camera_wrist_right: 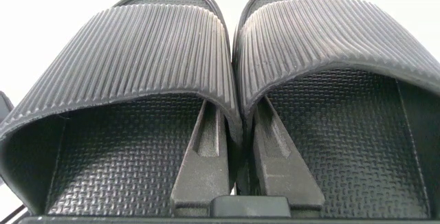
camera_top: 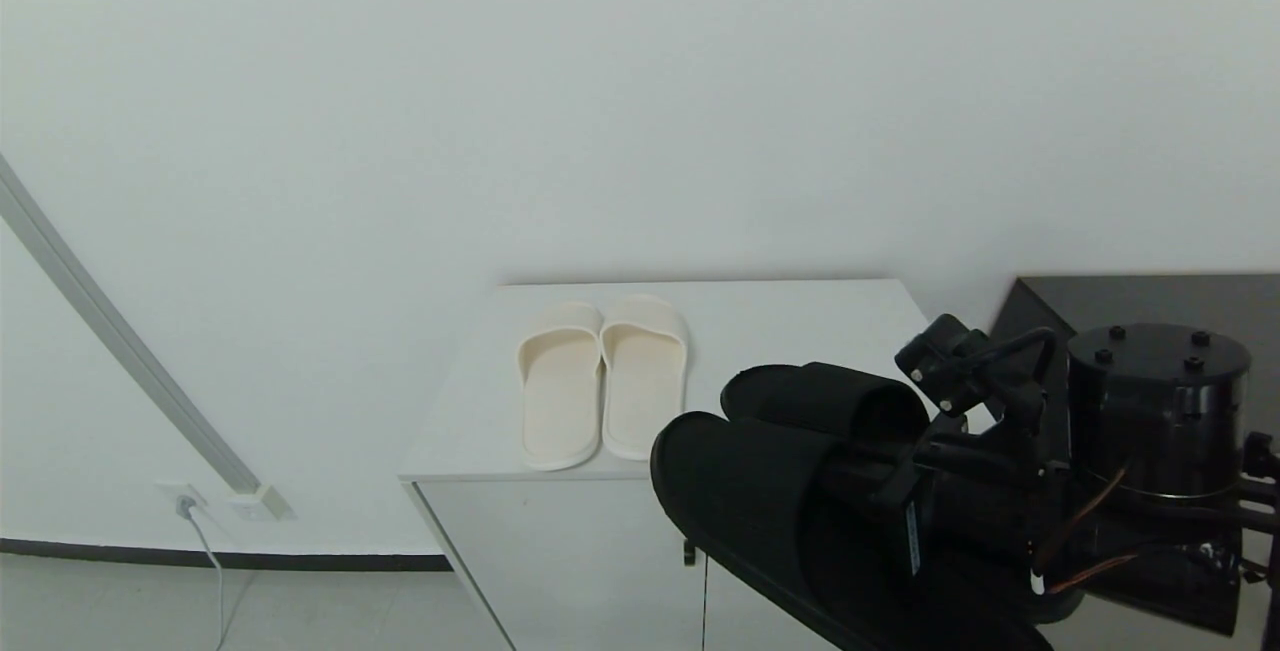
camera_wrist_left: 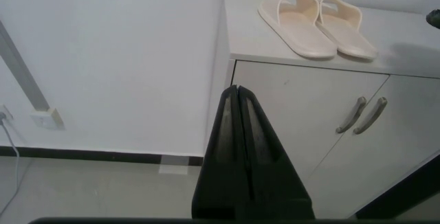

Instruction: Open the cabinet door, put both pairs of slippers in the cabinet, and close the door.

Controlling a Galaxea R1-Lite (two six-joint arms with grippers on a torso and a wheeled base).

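Standing in the lower middle of the head view, the big white box-shaped cabinet (camera_top: 560, 551) has its doors shut. The pair of black ribbed rubber slippers (camera_top: 760, 471) hangs at the lower right, toes pointing up and left toward the cabinet top. The pair of cream soft slippers (camera_top: 603, 381) lies on that top. The right pincer (camera_wrist_right: 242, 162) squeezes the black pair's inner sides together. The left pincer (camera_wrist_left: 238, 148) is pressed closed, holding nothing. It faces the two silver door handles (camera_wrist_left: 351, 115), so I think it should pull first.
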